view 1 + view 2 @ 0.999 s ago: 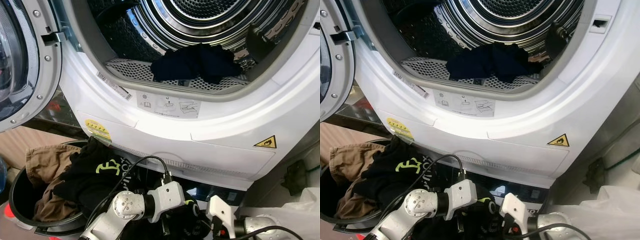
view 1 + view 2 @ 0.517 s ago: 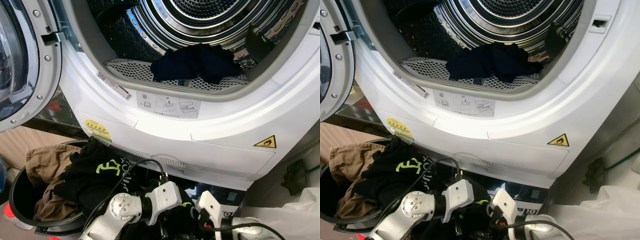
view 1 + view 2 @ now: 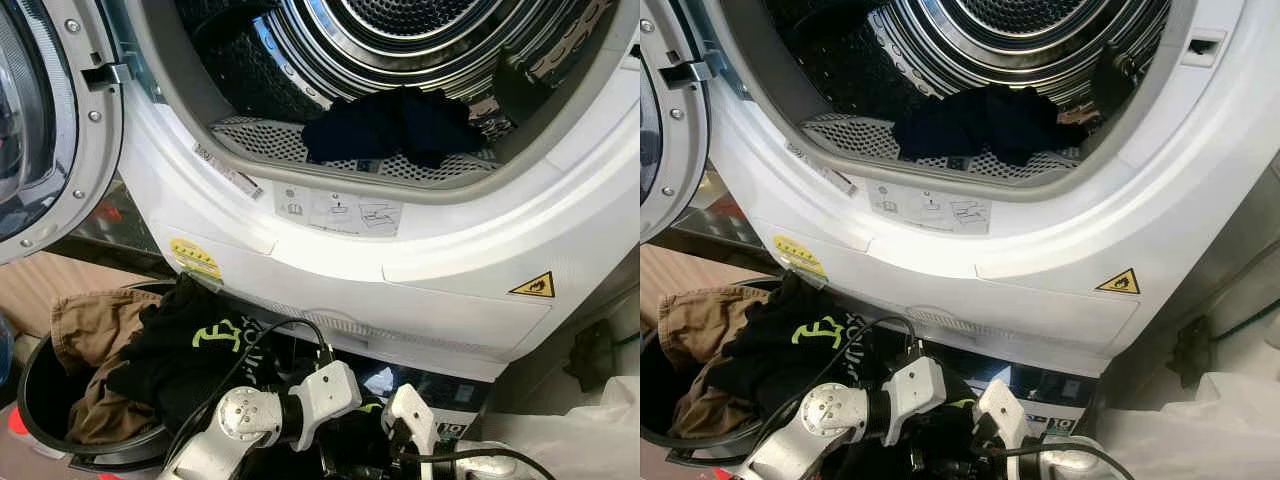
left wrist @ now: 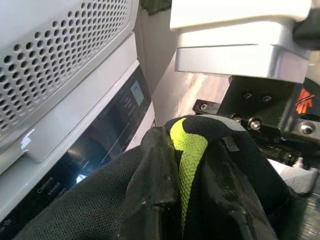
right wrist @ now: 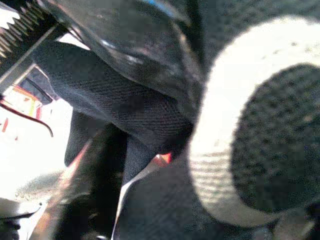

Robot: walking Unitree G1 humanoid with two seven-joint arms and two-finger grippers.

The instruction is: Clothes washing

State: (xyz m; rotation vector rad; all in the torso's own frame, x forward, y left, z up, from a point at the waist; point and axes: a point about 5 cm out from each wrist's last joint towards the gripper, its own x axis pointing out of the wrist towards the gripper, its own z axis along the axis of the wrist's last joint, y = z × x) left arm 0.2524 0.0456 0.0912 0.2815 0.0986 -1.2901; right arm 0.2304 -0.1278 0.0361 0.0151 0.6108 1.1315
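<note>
We see the dryer (image 3: 420, 270) with its door (image 3: 40, 130) swung open on the left and a dark garment (image 3: 395, 125) lying in the drum. Below it, a black basket (image 3: 40, 400) holds brown trousers (image 3: 85, 325) and a black shirt with green print (image 3: 195, 345). Left gripper (image 4: 187, 200) pinches the black-and-green mesh garment (image 4: 187, 150), jaws clamped on it. Right gripper (image 5: 125, 150) sits in dark fabric; we cannot tell its jaws.

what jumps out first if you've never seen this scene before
The open drum of the white dryer fills the upper part of the head views, with a dark navy garment lying at its front lip. Below left, a black laundry basket holds brown trousers and a black garment with lime print. Both arms reach into dark cloth beneath the machine.
</note>
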